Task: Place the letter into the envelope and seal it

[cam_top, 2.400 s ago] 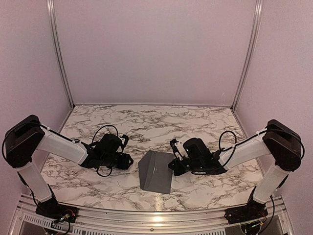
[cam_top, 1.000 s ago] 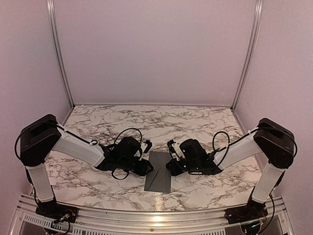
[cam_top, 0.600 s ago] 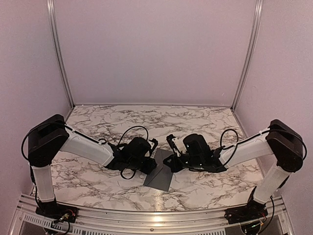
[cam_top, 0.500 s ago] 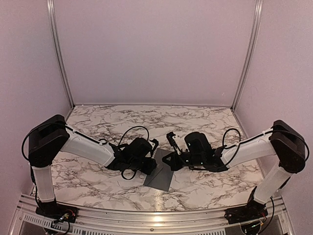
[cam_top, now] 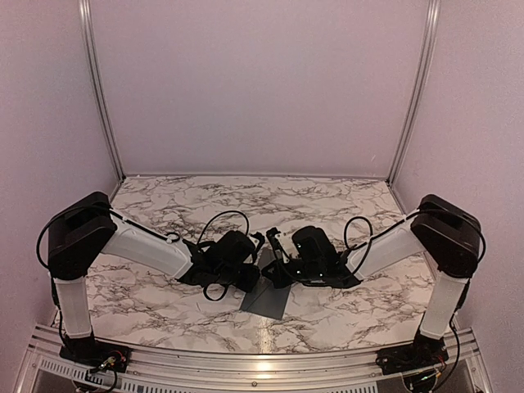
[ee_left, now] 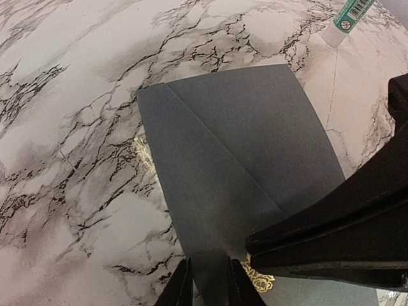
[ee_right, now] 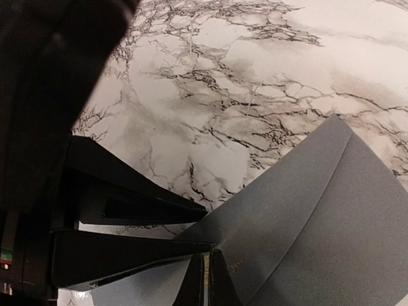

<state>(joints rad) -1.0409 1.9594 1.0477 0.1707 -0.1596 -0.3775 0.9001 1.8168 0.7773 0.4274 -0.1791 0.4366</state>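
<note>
The envelope (cam_top: 266, 299) lies dark and flat on the marble tabletop (cam_top: 164, 205), and both arms have closed in on its far end. It is thin paper: almost weightless, limp across its face, and stiff only along its folded creases. It will likely slide on the smooth marble sooner than lift, and a hard squeeze would crumple it. The left claw (ee_left: 209, 274) is set narrow, its two fingertips (ee_left: 183, 285) a small gap apart with a strip of the envelope's grey face showing between them. It seems to be steadying that face near the small gold mark (ee_left: 258, 280) rather than pinching it, though I cannot tell how firmly it bears down. The right claw (ee_right: 206, 274) is drawn almost closed, apparently on the pointed tip of the flap (ee_right: 268, 210), which narrows right into its fingertips. That tip looks like the sensible hold for sealing, since it is a free edge that hinges on its crease (the body itself offers no edge to get under). The other claw would need to pin the envelope's body so it does not skate. The letter shows in no view, so it may already be inside. A small white-and-green tube (ee_left: 349, 14) stands just beyond the envelope's far corner.
</note>
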